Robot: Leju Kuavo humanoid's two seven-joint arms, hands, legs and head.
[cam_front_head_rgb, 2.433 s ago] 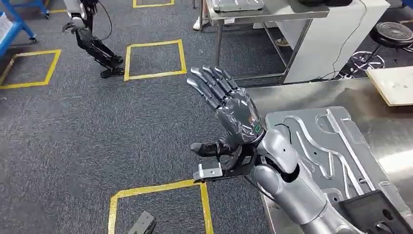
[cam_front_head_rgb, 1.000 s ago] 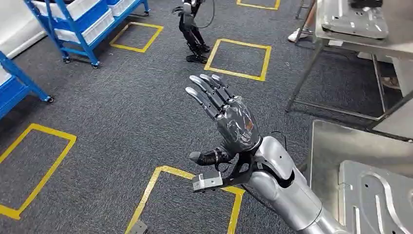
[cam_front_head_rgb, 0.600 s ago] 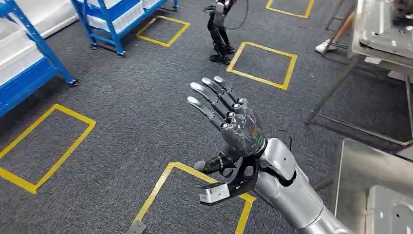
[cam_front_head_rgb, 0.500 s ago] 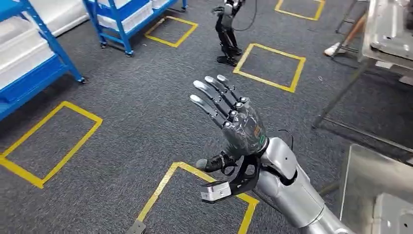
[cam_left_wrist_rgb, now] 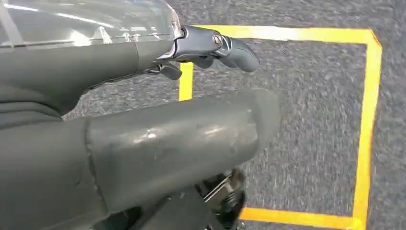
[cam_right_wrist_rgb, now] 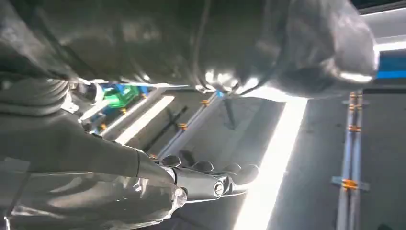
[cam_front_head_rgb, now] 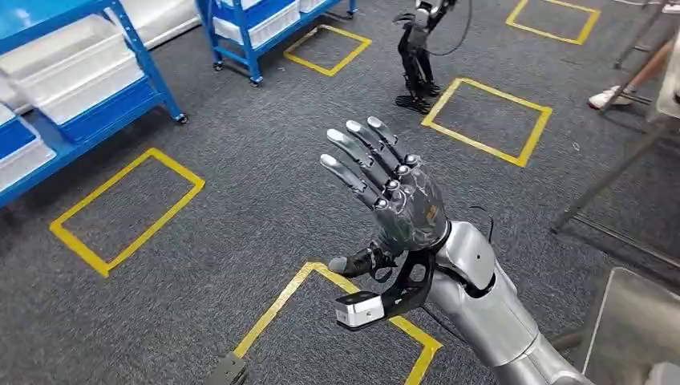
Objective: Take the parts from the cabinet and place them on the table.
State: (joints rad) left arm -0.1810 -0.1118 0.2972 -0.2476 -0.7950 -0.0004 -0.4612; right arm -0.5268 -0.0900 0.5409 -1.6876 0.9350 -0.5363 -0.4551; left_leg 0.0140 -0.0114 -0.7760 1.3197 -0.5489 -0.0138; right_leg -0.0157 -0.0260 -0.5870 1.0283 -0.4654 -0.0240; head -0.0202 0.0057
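The right robot hand [cam_front_head_rgb: 401, 204] is raised over the grey carpet, fingers spread, holding nothing. The left robot hand [cam_left_wrist_rgb: 143, 143] hangs above yellow floor tape [cam_left_wrist_rgb: 366, 120]; I cannot tell its grip. Blue shelving [cam_front_head_rgb: 96, 88] stands nearby; no parts visible.

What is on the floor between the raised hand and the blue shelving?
In the head view, between right hand and blue shelving: carpet and a yellow tape square.

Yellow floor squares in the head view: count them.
5. One left, one under the right hand, one upper middle, one by the other robot's feet, one top right, cut off. More may lie outside.
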